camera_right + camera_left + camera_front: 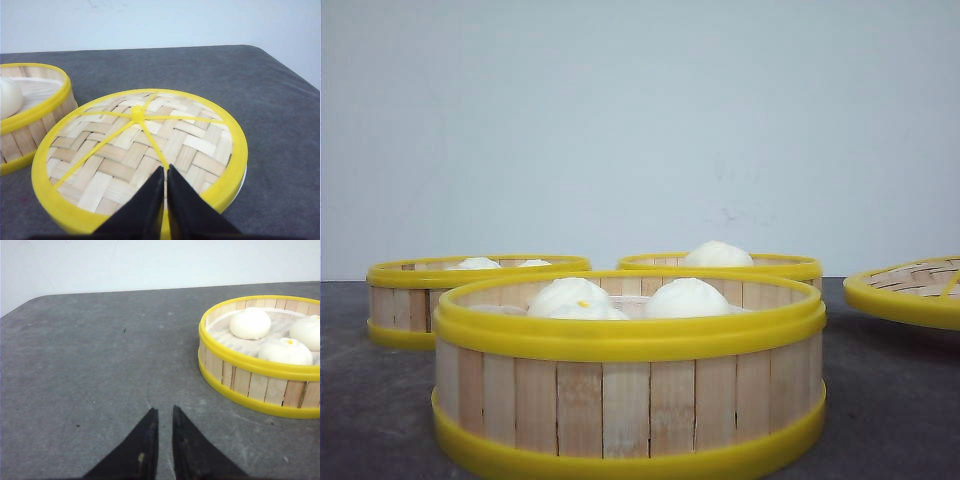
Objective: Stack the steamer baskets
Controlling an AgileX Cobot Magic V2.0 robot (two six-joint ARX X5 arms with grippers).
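Note:
Three steamer baskets with pale slat walls and yellow rims stand on the grey table, each holding white buns. One is near and central (630, 400), one back left (470, 300), one back right (720, 265). No gripper shows in the front view. In the left wrist view my left gripper (165, 412) hovers shut and empty over bare table, apart from a basket (260, 375) holding three buns. My right gripper (165, 169) is shut and empty, just above the woven lid (140, 150), with a basket (30, 120) beside the lid.
The flat woven-bamboo lid (910, 290) with one yellow rim lies at the right, resting on a white plate whose edge (243, 181) peeks out. The table's rounded corners (20, 307) and a pale wall lie behind.

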